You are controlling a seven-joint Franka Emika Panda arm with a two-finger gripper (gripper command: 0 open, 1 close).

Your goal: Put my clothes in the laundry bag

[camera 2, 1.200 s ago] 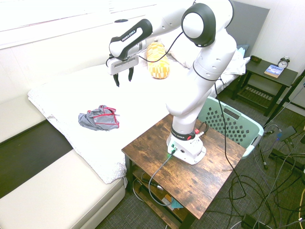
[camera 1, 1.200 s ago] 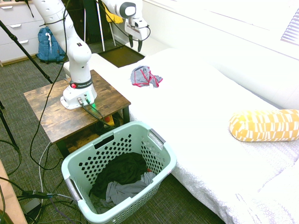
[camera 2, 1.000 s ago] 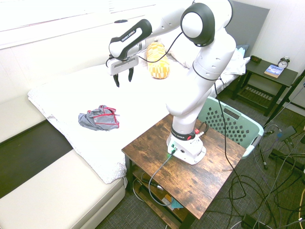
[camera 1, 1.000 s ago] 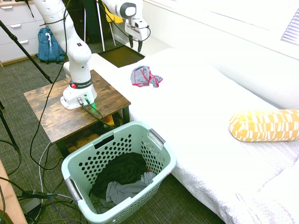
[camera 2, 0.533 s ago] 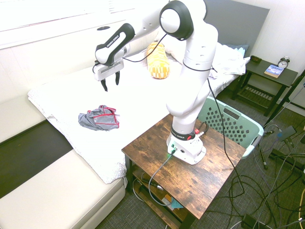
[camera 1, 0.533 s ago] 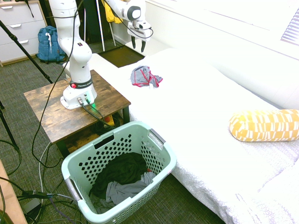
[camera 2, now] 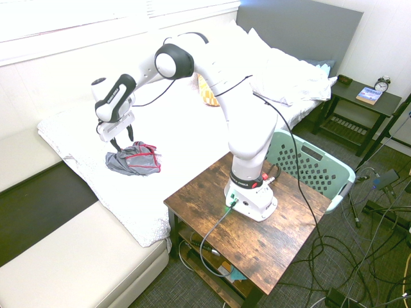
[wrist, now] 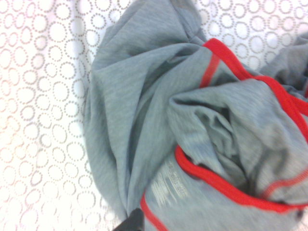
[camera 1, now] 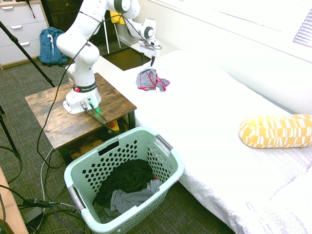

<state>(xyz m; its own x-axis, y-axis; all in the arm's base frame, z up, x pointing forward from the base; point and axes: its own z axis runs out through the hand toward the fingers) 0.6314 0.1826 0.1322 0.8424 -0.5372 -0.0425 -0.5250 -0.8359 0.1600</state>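
Observation:
My clothes (camera 1: pixel 152 80) (camera 2: pixel 136 160), a small crumpled grey garment with red trim, lie on the white bed near its foot end. They fill the wrist view (wrist: pixel 192 120) from close by. My gripper (camera 2: pixel 121 142) (camera 1: pixel 152 61) hangs open just above the garment's edge, fingers pointing down, nothing between them. The laundry bag (camera 1: pixel 168 146) (camera 2: pixel 308 160), a mint-green basket with diamond holes, stands on the floor beside the bed and the wooden table.
A black garment (camera 1: pixel 126 176) and a plain grey one lie in the basket. A yellow patterned pillow (camera 1: pixel 275 130) rests further up the bed. The wooden side table (camera 1: pixel 53 117) stands beside the bed. A low cushioned bench (camera 2: pixel 64 269) runs past the bed's foot.
The arm has swung over and down from high above the bed to just over the clothes. The gripper has stayed open. The clothes have not moved.

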